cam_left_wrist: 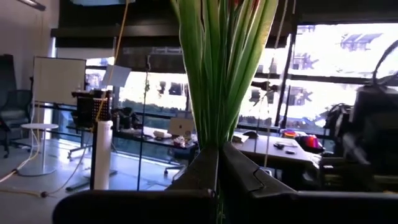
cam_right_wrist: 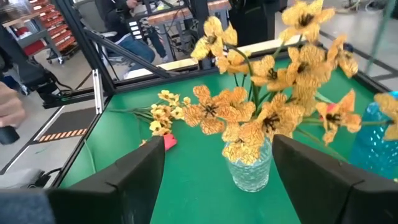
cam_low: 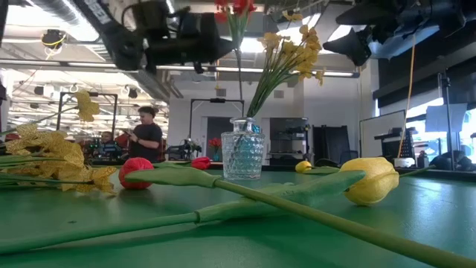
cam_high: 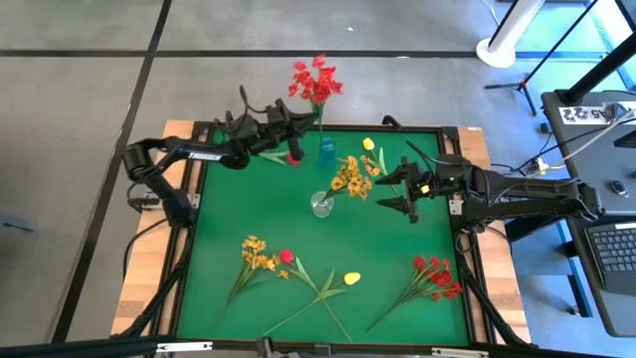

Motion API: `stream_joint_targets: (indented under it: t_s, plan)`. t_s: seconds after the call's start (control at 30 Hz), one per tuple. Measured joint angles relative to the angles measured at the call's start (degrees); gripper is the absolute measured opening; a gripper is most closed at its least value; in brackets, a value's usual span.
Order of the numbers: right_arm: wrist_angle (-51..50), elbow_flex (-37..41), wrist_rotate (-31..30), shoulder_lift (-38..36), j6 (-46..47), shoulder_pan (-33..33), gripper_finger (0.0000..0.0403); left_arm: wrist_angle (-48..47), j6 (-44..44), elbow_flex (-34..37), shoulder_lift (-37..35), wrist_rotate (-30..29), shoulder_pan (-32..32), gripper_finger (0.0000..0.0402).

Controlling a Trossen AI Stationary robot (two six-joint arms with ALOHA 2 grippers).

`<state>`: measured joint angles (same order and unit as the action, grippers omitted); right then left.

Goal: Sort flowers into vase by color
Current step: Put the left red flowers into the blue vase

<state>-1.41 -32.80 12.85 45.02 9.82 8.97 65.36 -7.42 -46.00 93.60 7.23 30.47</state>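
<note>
Centrally, a yellow-orange sprig (cam_high: pixel 353 176) stands in the clear vase (cam_high: pixel 321 205); above it, red blooms (cam_high: pixel 315 82) rise from the blue vase (cam_high: pixel 326 150), stems clamped by the left gripper (cam_high: pixel 291 127). Right gripper (cam_high: pixel 396 192) hangs spread apart.

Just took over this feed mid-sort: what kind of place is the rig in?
Probably an open lab or workshop: a green-topped work table on a concrete floor, a person at benches behind, a whiteboard and desks by big windows.

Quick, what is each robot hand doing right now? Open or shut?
Left tool: shut on the green stems of a flower sprig.
Right tool: open, holding nothing, facing the clear vase of yellow flowers.
</note>
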Motion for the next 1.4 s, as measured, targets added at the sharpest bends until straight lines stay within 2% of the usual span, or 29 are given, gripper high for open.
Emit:
stream_joint_targets:
  t_s: [0.23, 0.6, 0.8, 1.0, 1.17, 1.4]
  plan:
    - [0.04, 0.00, -0.94, 2.31, 2.25, 0.00, 0.0295, -0.11, 0.05, -5.07, 5.73, 1.66, 1.34, 0.0000]
    - [1.57, 0.00, -1.81, 5.09, 2.60, 0.00, 0.0295, -0.46, -0.03, -6.25, 11.72, 0.78, 3.80, 0.0000]
    - [1.44, 0.00, -1.77, 5.09, 2.06, 0.00, 0.0295, -3.41, 0.35, -6.25, 12.11, 0.83, 2.75, 0.0001]
    - [1.38, 0.00, -1.57, 5.09, 1.75, 0.00, 0.0295, -8.62, 4.48, -6.25, 11.71, 0.30, 1.30, 0.0032]
    - [1.31, 0.00, -0.62, 5.09, 1.73, 0.00, 0.0295, -14.92, 8.67, -6.25, 11.40, -4.38, -0.89, 0.0072]
    - [1.27, 0.00, -0.21, 5.09, 1.69, 0.00, 0.0295, -31.02, 15.64, -6.23, 6.51, -18.07, -4.60, 0.0139]
